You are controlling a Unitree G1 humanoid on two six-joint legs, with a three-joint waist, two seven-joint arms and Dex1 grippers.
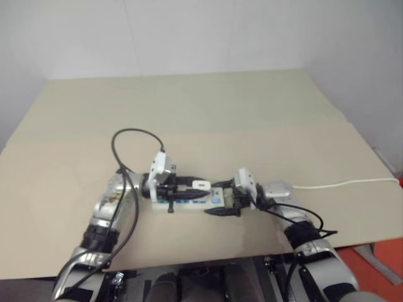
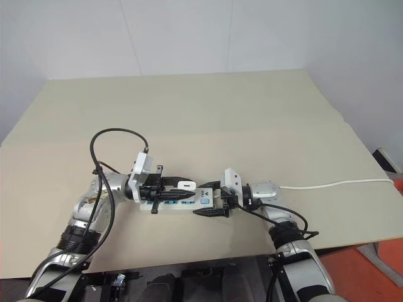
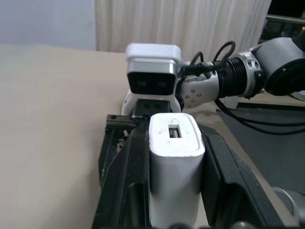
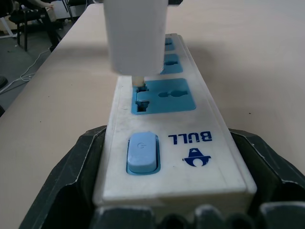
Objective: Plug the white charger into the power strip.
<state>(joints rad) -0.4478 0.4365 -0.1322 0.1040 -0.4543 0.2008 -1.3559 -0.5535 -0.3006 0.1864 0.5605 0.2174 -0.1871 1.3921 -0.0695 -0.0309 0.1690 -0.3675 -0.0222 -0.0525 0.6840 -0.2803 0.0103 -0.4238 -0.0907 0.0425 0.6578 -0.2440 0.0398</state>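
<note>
White charger (image 4: pixel 135 36): upright over the power strip, its prongs at the slots of the blue socket face nearest the switch, body not yet down against the socket.
Power strip (image 4: pixel 178 143): flat on the worktop (image 1: pixel 208 113), between the two hands.
Switch (image 4: pixel 142 152): pale blue, at the strip's end.
Left hand (image 3: pixel 174 191): clenched on the charger, one black finger on each side.
Right hand (image 2: pixel 211 201): fingers spread wide, grasping the strip's switch end.
Cord (image 1: pixel 343 184): thin, white, trailing across the worktop to the right.
</note>
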